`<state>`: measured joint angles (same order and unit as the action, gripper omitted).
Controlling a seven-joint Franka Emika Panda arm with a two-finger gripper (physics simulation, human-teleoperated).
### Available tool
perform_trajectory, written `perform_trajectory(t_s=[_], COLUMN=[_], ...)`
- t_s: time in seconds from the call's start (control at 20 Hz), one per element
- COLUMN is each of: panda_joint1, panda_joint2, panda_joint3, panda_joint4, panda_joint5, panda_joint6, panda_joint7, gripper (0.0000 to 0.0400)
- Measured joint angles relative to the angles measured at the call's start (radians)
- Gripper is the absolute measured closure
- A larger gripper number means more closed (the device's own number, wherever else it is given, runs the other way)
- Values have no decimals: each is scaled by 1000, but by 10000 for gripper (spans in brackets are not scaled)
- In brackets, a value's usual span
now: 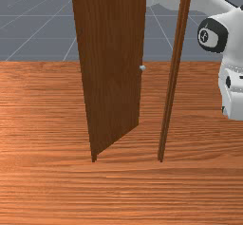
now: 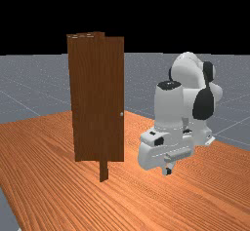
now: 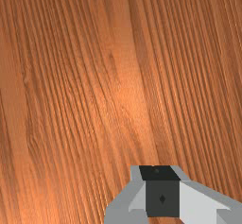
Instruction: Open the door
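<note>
Your tall brown wooden door [image 1: 111, 67] stands partly open; maybe little is left. You can't tell if the grey pincer [image 2: 167, 170] is closed.

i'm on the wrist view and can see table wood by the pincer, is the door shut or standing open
Observer: Standing open. In the front view there is a gap between the free edge of the door and the frame post on the front view's right.
Operator: ok where's the knob on it
Observer: The knob is close to the door's free edge, at the far view's right.
Operator: pincer anywhere near it
Observer: Not touching it. In the far view the pincer hangs lower than the knob and off to the far view's right.
</note>
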<state>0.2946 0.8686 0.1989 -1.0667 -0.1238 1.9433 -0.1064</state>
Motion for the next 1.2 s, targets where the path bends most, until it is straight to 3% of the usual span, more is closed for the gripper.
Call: perform_trajectory(t_s=[0.05, 0.2, 0.25, 0.3, 0.35, 0.4, 0.55, 0.8, 1.0, 1.2], panda_joint1=[18, -8, -55, -149, -266, -321, -288, -310, -350, -359], panda_joint2=[-52, -8, -53, -118, -173, -187, -189, -257, -318, -344], panda_joint3=[-39, -16, 9, 49, 56, 56, 91, 67, 102, 90], panda_joint4=[-90, -27, -114, -236, -326, -345, -335, -431, -519, -555], panda_joint5=[-24, -46, -57, -69, -58, -49, -14, 71, 102, 135], panda_joint6=[10, -16, 24, 80, 120, 118, 74, 64, 52, 72], panda_joint7=[113, -74, -233, -539, -830, -1042, -1645, -1630, -1845, -1779], gripper=[400, 400, 400, 400, 400, 400, 399, 400, 400, 400])
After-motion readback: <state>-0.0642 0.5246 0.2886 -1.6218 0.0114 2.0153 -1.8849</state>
